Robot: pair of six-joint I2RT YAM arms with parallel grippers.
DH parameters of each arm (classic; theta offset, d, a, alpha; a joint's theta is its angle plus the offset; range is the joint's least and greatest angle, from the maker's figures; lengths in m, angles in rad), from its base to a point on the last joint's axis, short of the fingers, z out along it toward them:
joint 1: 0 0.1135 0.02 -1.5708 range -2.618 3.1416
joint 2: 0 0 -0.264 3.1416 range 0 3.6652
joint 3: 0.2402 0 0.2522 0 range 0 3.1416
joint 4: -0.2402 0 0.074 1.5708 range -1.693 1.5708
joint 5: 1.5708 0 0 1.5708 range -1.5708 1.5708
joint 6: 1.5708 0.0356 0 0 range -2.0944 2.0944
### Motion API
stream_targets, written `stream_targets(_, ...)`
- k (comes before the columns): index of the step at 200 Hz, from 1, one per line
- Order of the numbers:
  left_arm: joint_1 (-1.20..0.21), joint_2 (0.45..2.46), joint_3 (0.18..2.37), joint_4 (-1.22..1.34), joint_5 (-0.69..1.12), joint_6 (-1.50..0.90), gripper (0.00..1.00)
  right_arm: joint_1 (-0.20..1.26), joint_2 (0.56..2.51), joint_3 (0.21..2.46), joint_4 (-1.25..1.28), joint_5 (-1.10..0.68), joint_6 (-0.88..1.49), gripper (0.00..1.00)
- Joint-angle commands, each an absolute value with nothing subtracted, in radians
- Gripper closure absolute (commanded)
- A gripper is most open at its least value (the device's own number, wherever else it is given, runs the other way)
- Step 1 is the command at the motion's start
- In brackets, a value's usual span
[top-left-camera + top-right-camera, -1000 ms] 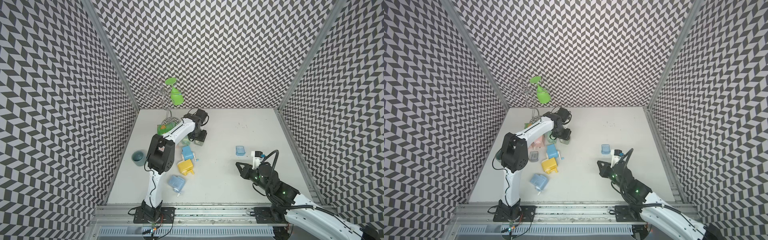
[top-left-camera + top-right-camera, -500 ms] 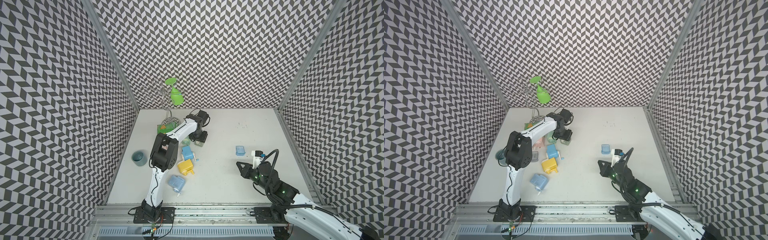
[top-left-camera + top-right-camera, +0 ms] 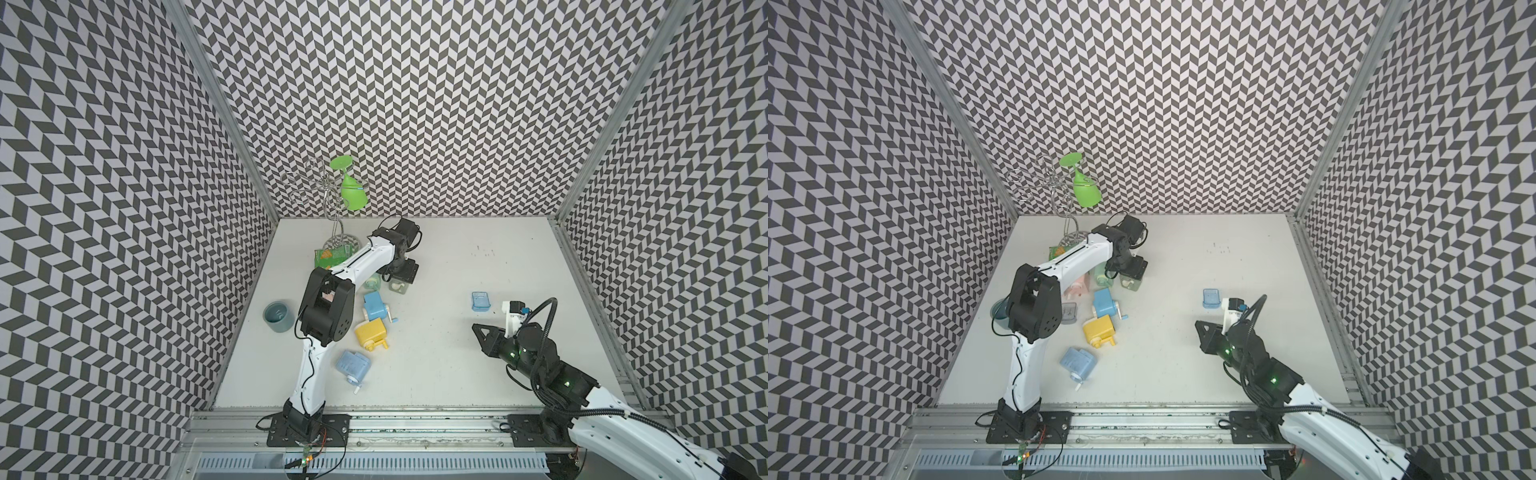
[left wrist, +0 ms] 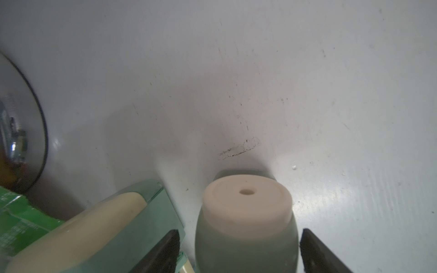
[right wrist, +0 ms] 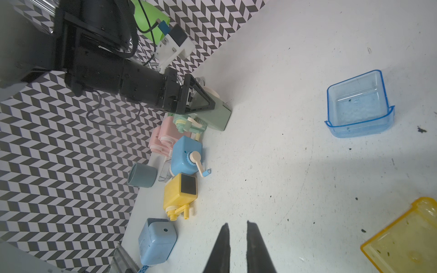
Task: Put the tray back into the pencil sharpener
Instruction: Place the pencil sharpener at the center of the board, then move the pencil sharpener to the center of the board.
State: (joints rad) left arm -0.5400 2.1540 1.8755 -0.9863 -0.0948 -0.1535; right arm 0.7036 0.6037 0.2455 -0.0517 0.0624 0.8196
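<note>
Your left pincer (image 4: pixel 240 232) stands spread around the sage-green sharpener (image 4: pixel 246 212), pads (image 4: pixel 163 253) clear of its body on both sides, pinching nothing. Your right pincer (image 5: pixel 237 223) is all but pressed together and empty, hovering over bare tabletop (image 5: pixel 295 165). The blue tray (image 3: pixel 480 300) lies open side up near the right arm (image 3: pixel 536 365), well apart from the cluster of sharpeners by the left arm (image 3: pixel 361 262). I judge the task barely begun: no tray is lifted yet. Your next move calls for spreading the right pincer, taking a tray by one wall, and lining it up with the matching sharpener's slot. A yellow tray (image 5: pixel 406 238) shows only in the right wrist view, cut off at the edge. The dark square on the yellow sharpener (image 5: pixel 179 191) may be its empty slot; the blue sharpener (image 3: pixel 375 304) hides its slot from you.
</note>
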Motion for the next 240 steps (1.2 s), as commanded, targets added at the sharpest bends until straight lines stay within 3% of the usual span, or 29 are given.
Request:
stream_targets(1, -0.582, 2.048, 1.895, -0.968, -0.166, -0.182, 0.18, 0.698, 0.609, 0.25, -0.029, 0.067, 0.806, 0.84)
stream_targets(53, -0.693, 1.787, 1.727, -0.796, -0.36, -0.172, 0.19, 0.695, 0.63, 0.289, -0.086, 0.121, 0.753, 0.84)
stream_targets(104, -0.73, 1.416, 1.263, -0.386, -0.467, -0.187, 0.21, 0.695, 0.717, 0.396, -0.148, 0.22, 0.631, 0.82)
stream_targets(140, -0.725, 1.158, 0.998, -0.157, -0.561, -0.165, 0.21, 0.695, 0.838, 0.463, -0.12, 0.162, 0.537, 0.79)
stream_targets(194, -0.556, 0.917, 0.784, -0.038, -0.349, -0.154, 0.01, 0.747, 1.064, 0.563, -0.04, -0.024, 0.518, 0.74)
stream_targets(240, -0.471, 0.842, 0.684, -0.003, -0.303, -0.149, 0.0, 0.881, 1.269, 0.689, -0.013, -0.001, 0.466, 0.71)
